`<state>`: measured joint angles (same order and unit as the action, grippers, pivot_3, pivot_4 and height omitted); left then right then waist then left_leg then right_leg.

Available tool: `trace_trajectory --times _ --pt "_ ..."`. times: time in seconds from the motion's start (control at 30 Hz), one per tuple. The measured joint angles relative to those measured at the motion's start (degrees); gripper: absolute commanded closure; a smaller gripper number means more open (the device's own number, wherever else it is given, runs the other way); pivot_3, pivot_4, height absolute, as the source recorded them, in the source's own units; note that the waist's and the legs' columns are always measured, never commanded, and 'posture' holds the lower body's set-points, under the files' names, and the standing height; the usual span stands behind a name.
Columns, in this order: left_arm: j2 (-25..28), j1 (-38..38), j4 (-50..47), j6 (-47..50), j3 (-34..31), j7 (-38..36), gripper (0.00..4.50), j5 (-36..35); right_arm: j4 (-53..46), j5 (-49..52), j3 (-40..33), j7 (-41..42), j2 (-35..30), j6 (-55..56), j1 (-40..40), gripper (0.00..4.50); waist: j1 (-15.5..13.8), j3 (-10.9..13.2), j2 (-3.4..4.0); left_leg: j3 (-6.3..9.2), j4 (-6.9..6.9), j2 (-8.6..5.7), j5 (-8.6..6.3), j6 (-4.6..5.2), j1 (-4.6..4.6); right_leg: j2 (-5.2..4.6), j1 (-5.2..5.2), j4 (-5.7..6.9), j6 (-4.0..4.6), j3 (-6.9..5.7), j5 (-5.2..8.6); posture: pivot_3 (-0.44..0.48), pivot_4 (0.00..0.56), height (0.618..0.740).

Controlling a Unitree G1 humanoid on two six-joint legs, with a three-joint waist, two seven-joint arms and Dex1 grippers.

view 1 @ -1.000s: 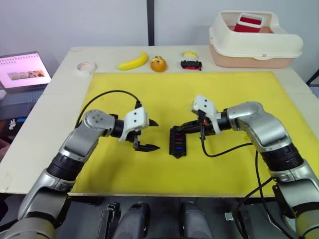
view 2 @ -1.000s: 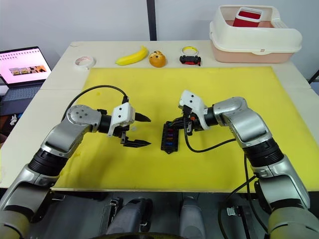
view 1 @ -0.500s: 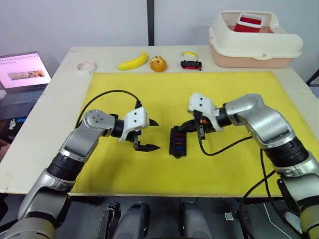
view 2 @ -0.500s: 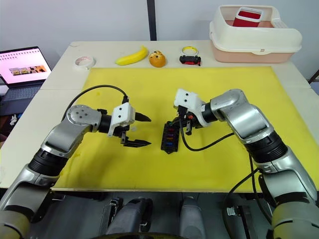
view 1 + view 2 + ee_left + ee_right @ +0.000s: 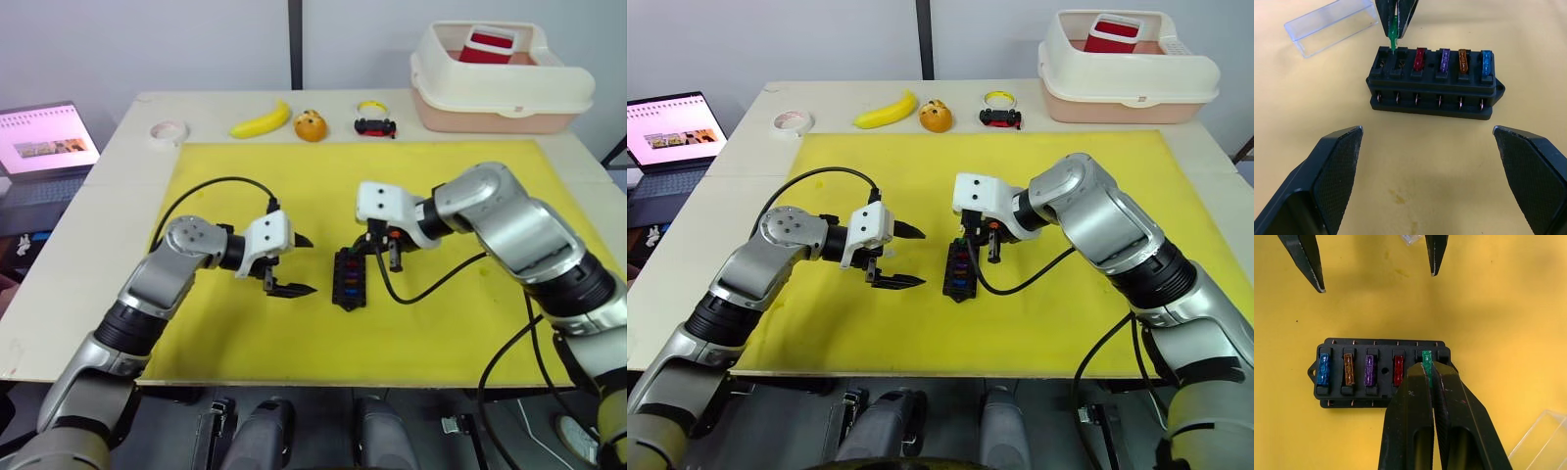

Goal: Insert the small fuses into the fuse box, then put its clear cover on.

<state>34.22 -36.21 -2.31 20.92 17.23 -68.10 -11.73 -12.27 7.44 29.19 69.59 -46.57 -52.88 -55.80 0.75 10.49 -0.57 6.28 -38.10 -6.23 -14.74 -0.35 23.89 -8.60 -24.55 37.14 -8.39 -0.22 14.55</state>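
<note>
- The right gripper (image 5: 1429, 369) stands over the fuse box (image 5: 1432, 83), its fingers pinched on a green fuse (image 5: 1393, 32) and blocking the way down to the end slots; four seated fuses fill the others
- The left gripper (image 5: 291, 264) hangs spread, just beside the box, with bare yellow mat (image 5: 460, 313) between them
- The clear cover (image 5: 1332, 27) lies near the box's far side

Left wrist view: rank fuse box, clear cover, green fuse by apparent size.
1. fuse box
2. clear cover, partly cut off at the frame's edge and farther away, so unsure
3. green fuse, pinched by the right gripper
</note>
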Motion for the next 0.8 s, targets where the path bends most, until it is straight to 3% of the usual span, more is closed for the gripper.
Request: trace_trajectory --times 0.8 --pt "-0.1 0.0 0.0 0.0 0.0 0.0 0.00 0.0 2.4 -1.8 2.1 -0.1 1.3 0.8 -0.2 4.44 0.0 0.0 0.00 0.00 0.00 0.00 0.00 0.00 0.00 0.00 0.00 0.00 0.00 0.00 0.00 0.000 0.150 0.740"
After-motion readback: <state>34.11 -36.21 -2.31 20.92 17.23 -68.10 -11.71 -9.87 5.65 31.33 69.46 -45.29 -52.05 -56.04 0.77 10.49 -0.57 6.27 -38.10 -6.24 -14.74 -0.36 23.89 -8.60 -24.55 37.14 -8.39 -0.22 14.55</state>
